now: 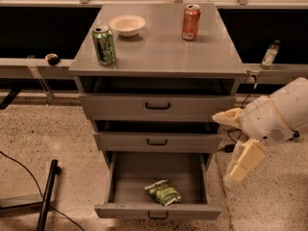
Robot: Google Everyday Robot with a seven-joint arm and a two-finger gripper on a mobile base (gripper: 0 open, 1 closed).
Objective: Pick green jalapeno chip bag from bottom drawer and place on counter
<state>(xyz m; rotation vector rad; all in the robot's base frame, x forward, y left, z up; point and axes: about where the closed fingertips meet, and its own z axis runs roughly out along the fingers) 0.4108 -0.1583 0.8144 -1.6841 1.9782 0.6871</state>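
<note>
The green jalapeno chip bag [163,192] lies crinkled on the floor of the open bottom drawer [120,177], near its front edge and just right of centre. The counter [159,47] is the grey top of the cabinet. My gripper [243,159] hangs on the white arm to the right of the cabinet, level with the middle and bottom drawers. It is outside the drawer, well apart from the bag and a little above it.
On the counter stand a green drink can [104,44], a pale bowl [127,24] and a red can [191,21]. The top [157,106] and middle [157,142] drawers are slightly ajar. A small bottle [270,55] stands on the ledge behind. A dark stand leg [46,196] lies on the floor at left.
</note>
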